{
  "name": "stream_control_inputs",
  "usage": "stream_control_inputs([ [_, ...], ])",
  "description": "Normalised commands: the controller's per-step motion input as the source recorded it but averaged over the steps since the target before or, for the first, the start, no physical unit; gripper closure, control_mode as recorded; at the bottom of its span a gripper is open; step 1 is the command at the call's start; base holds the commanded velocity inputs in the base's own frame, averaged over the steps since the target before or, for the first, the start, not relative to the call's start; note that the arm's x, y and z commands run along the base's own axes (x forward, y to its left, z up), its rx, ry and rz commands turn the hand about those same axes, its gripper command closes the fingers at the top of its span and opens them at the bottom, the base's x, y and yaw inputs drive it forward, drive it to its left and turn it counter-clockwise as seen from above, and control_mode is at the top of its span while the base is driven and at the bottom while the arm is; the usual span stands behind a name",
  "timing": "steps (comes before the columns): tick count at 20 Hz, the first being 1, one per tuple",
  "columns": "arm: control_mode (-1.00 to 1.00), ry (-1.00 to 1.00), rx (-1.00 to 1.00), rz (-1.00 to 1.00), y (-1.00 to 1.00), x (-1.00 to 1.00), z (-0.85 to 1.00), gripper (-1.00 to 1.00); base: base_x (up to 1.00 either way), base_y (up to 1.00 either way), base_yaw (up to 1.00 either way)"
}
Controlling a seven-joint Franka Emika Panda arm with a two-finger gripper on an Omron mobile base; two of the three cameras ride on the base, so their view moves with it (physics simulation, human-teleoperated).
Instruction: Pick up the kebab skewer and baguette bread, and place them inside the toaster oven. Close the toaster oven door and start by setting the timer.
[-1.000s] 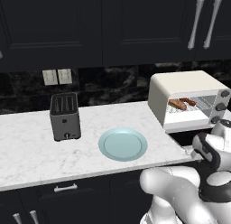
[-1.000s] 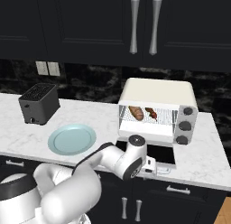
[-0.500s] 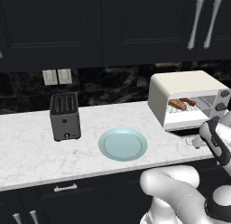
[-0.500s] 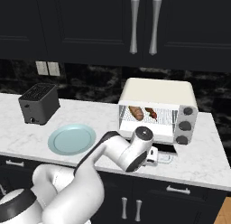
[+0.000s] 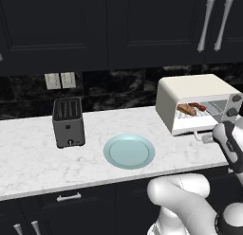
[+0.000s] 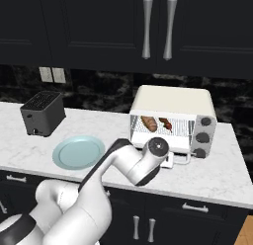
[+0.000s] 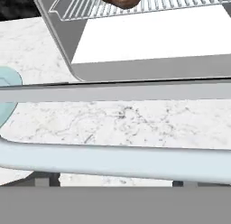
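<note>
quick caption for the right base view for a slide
Baguette bread and kebab skewer on the toaster oven rack; gripper at the open door's handle.

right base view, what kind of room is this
A rendered home kitchen, most likely: a marble counter under dark cabinets, with a toaster oven holding food, a slot toaster and a plate.

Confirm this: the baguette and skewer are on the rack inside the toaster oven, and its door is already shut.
Not quite. The baguette bread and kebab skewer are inside the toaster oven, but the toaster oven door is still partly open, as the right base view shows.
</note>
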Motion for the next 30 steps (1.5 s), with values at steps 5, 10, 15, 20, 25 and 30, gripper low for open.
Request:
stream_control_inputs([
  [5, -1.00, -0.06, 0.00, 0.02, 0.43, 1.00, 0.18, -1.00, 0.00, 0.00, 0.00],
  [10, -1.00, 0.02, 0.00, 0.05, 0.15, 0.99, 0.33, -1.00, 0.00, 0.00, 0.00],
  [15, -1.00, 0.00, 0.00, 0.04, 0.16, 0.78, 0.05, -1.00, 0.00, 0.00, 0.00],
  [20, -1.00, 0.00, 0.00, 0.03, 0.19, 0.48, -0.03, -1.00, 0.00, 0.00, 0.00],
  [25, -1.00, -0.01, 0.00, 0.02, 0.22, 0.48, -0.07, -1.00, 0.00, 0.00, 0.00],
  [30, -1.00, 0.00, 0.00, 0.00, 0.33, 0.63, -0.02, -1.00, 0.00, 0.00, 0.00],
])
